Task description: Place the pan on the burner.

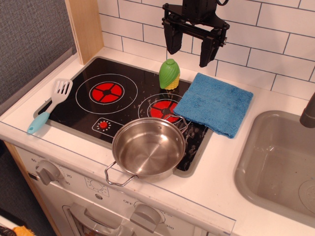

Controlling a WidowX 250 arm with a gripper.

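Note:
The shiny steel pan (148,147) sits at the front right of the black cooktop, overhanging its front edge, with one wire handle pointing front-left and one at the back right. The burner (106,92), a red four-segment disc in clean white rings, is at the left of the glass, uncovered. A like red disc (163,109) with white scuffs lies just behind the pan. My gripper (190,53) hangs high near the tiled wall, above the back right of the cooktop, open and empty, well apart from the pan.
A green and yellow corn toy (169,74) stands at the back of the cooktop. A blue cloth (214,103) lies to the right, overlapping the glass. A white spatula with a blue handle (50,106) lies at the left. A grey sink (280,162) is at the right.

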